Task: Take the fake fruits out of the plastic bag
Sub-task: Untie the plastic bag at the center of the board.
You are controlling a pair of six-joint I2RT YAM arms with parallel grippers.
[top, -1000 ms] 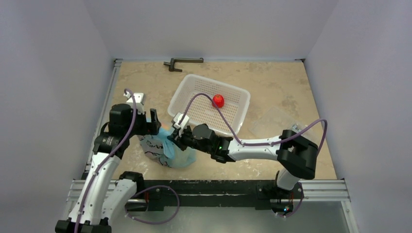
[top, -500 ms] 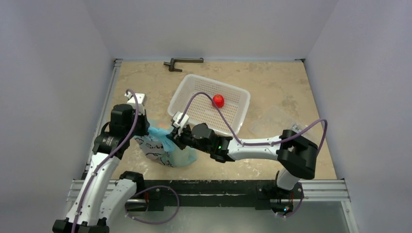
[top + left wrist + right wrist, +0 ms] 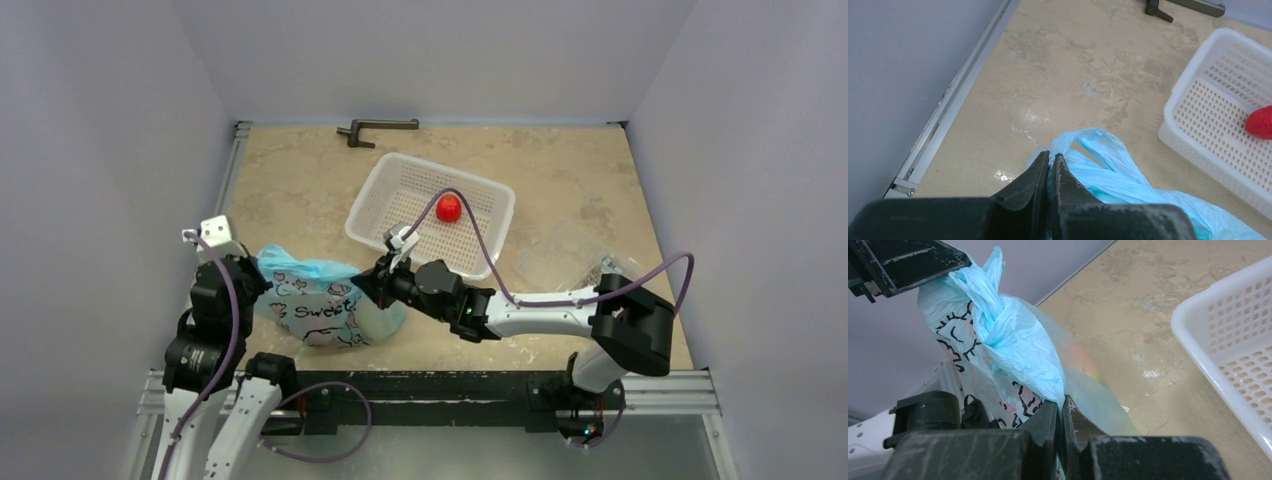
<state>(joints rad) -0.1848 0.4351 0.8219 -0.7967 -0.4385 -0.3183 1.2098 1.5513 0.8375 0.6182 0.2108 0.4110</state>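
The light blue plastic bag point(image 3: 318, 298) lies stretched sideways near the table's front left, its cartoon print facing up. My left gripper point(image 3: 256, 270) is shut on the bag's twisted handle point(image 3: 1083, 150) at its left end. My right gripper point(image 3: 366, 283) is shut on a fold of the bag's film point(image 3: 1018, 340) at its right end. The fake fruits stay inside the bag. Only a faint orange-yellow shape point(image 3: 1081, 361) shows through the film in the right wrist view. The left gripper's finger point(image 3: 903, 260) holds the bag's top corner there.
A white perforated basket point(image 3: 400, 180) stands behind the bag with a small red fruit point(image 3: 449, 208) in it. A dark handle tool point(image 3: 375, 128) lies at the back edge. A clear box point(image 3: 565, 250) sits at right. A metal rail point(image 3: 948, 105) runs along the left edge.
The left gripper has shut on the bag's handle and pulled it left and toward the near edge. The bag has spread sideways between both grippers. The right gripper has kept its hold.
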